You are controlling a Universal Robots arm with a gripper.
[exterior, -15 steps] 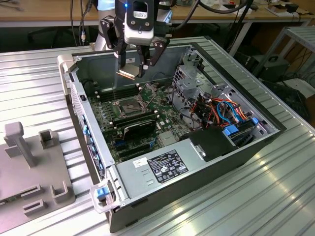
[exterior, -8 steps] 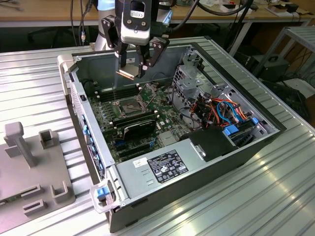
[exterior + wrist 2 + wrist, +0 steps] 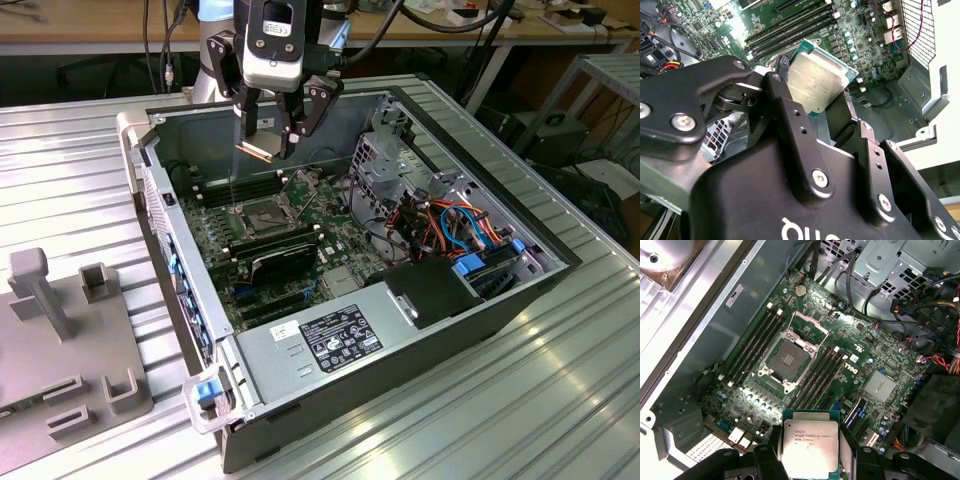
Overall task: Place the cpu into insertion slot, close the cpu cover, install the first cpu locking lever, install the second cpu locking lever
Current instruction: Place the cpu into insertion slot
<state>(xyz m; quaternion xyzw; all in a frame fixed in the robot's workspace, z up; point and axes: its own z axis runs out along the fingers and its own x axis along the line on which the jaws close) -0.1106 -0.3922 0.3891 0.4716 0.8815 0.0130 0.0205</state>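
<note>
Motherboard (image 3: 855, 347) beneath, cpu (image 3: 810, 440) partly hidden within the hand (image 3: 812, 460)

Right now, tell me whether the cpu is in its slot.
Out: the claw holds the cpu above the board; the slot sits bare.

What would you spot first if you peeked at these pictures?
The shiny square cpu pops out first, pinched in the black tool over the green board. Under it, in the first wrist view, sits the empty socket with its cpu cover flipped open. Everything lies inside the big open computer case on a ribbed metal table.
</note>
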